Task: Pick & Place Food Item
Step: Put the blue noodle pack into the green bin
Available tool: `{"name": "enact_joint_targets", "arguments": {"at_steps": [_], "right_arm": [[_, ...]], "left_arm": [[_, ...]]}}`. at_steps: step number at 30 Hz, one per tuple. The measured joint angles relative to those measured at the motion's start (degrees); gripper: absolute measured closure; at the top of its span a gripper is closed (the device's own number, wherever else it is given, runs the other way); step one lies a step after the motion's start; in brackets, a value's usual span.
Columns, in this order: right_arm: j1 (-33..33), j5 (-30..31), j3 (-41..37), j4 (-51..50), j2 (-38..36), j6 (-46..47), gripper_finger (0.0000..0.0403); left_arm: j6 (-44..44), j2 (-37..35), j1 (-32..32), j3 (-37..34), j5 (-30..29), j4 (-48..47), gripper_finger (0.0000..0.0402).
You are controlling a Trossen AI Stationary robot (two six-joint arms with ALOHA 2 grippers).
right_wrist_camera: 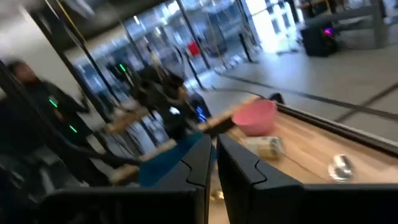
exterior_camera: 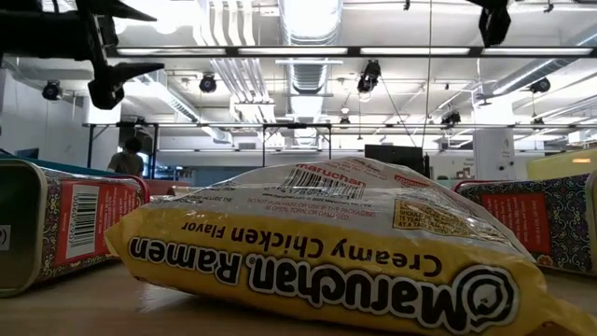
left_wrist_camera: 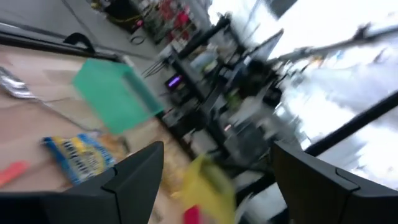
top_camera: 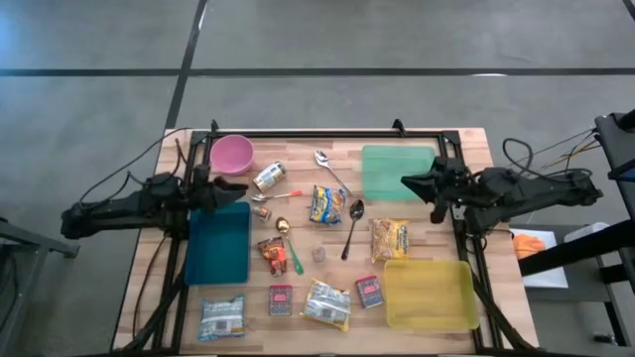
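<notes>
Overhead, my spread, empty left gripper (top_camera: pixel 236 188) is hovering left of centre, nearer the can (top_camera: pixel 269 177) lying diagonally just right; my right gripper (top_camera: pixel 415 183) is moving clenched.

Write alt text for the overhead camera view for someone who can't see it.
Two dark robot arms hang over a wooden table strewn with ramen packets, spoons and tins. The left gripper, fingers open, is above a blue rectangular tray; the right gripper, fingers shut, is over a green rectangular tray.

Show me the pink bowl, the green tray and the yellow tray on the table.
pink bowl (top_camera: pixel 232 153): high view, middle of the bowl's inside.
green tray (top_camera: pixel 397 173): high view, bare middle of its floor.
yellow tray (top_camera: pixel 430 294): high view, bare middle of its floor.
</notes>
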Motion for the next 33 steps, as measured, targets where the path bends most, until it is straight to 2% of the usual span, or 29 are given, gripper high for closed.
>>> {"name": "enact_joint_targets", "arguments": {"at_steps": [3, 9, 12, 16, 20, 24, 27, 30, 33], "right_arm": [[-0.10, 0.05, 5.55, -4.14, 5.10, -3.31, 0.0378], [-0.09, -0.26, 13.13, -3.20, 15.06, -9.68, 0.0378], [-0.09, -0.40, 16.53, -3.22, 19.50, -11.56, 0.0378], [-0.11, -0.37, 20.93, -3.25, 25.38, -12.28, 0.0378], [-0.11, -0.38, 25.41, -5.38, 31.23, -20.02, 0.0378], [0.18, -0.41, 29.93, -6.94, 37.00, -17.81, 0.0378], [0.18, -0.46, 33.78, -13.86, 40.84, -17.08, 0.0378], [0.16, -0.40, 37.30, -25.07, 43.93, -17.80, 0.0378], [-0.68, 0.26, 39.40, -34.16, 46.24, -14.66, 0.0378]], "left_arm": [[4.41, 3.41, 0.04, 4.36, 0.18, -4.65, 0.0103], [10.30, 11.62, 0.04, 12.82, 1.24, -13.55, 0.0103], [11.93, 14.56, 0.09, 15.94, 3.20, -14.84, 0.0103], [12.76, 16.79, 0.09, 18.28, 3.41, -15.11, 0.0103], [13.12, 17.17, 0.12, 19.04, 3.36, -16.59, 0.0103], [12.58, 17.05, 0.13, 18.50, 3.11, -17.24, 0.0103], [12.40, 17.06, 0.15, 18.45, 2.96, -17.37, 0.0103], [12.44, 17.04, 0.13, 18.45, 2.77, -17.49, 0.0103], [12.44, 16.99, 0.15, 18.47, 2.69, -17.61, 0.0103]]}}
